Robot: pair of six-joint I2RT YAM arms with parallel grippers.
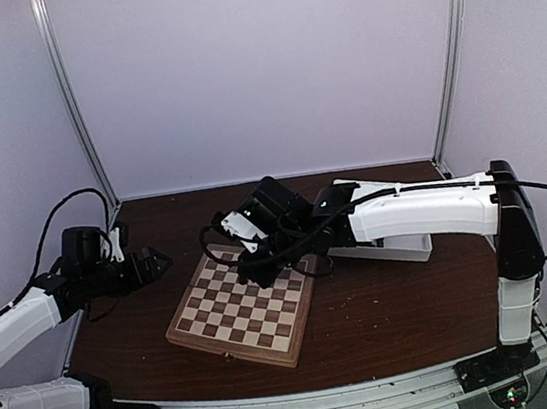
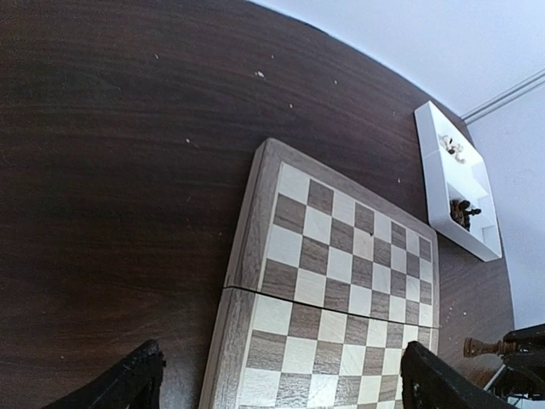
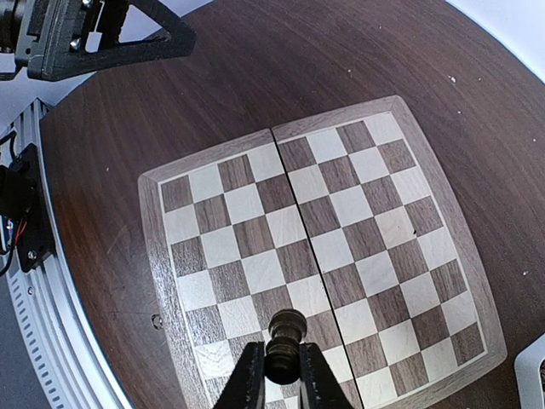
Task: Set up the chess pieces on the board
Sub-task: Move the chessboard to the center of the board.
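Observation:
The board (image 1: 235, 308) lies on the dark table with no pieces on its squares; it also shows in the left wrist view (image 2: 336, 273) and the right wrist view (image 3: 341, 204). My right gripper (image 3: 279, 365) is shut on a dark brown chess piece (image 3: 285, 336) and holds it above the board near one edge; in the top view the right gripper (image 1: 250, 271) is over the board's far side. The held piece also shows in the left wrist view (image 2: 484, 347). My left gripper (image 1: 155, 263) is open and empty, just left of the board (image 2: 285, 388).
A white compartment tray (image 2: 434, 170) stands beyond the board, holding a few pale pieces (image 2: 453, 149) and dark pieces (image 2: 462, 211). In the top view the tray (image 1: 400, 247) is mostly hidden behind the right arm. Walls close off the back and sides.

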